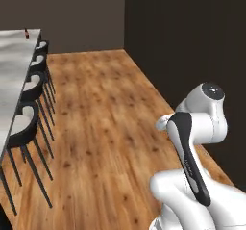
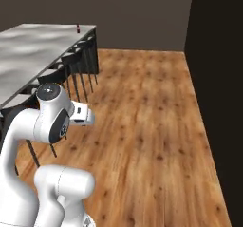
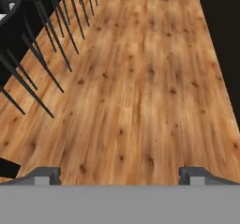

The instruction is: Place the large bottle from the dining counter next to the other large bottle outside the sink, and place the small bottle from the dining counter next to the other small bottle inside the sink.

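The dining counter (image 1: 14, 65) (image 2: 33, 50) is a long pale marble slab along the left side. At its far end stands one dark bottle with a red mark (image 1: 26, 33) (image 2: 78, 28). It is too small at this distance to tell whether it is the large bottle or the small one. My gripper (image 3: 119, 175) is open, with nothing between its fingertips (image 3: 47, 174). It points down the wooden floor, well short of the counter's far end. The sink and the bottles by it are out of view.
Black stools (image 1: 29, 113) (image 2: 71, 64) line the counter's near side, and their thin legs (image 3: 42, 54) reach onto the floor. A dark wall (image 1: 192, 31) (image 2: 218, 79) runs along the right. Between them lies a wide strip of wooden floor (image 3: 140, 78).
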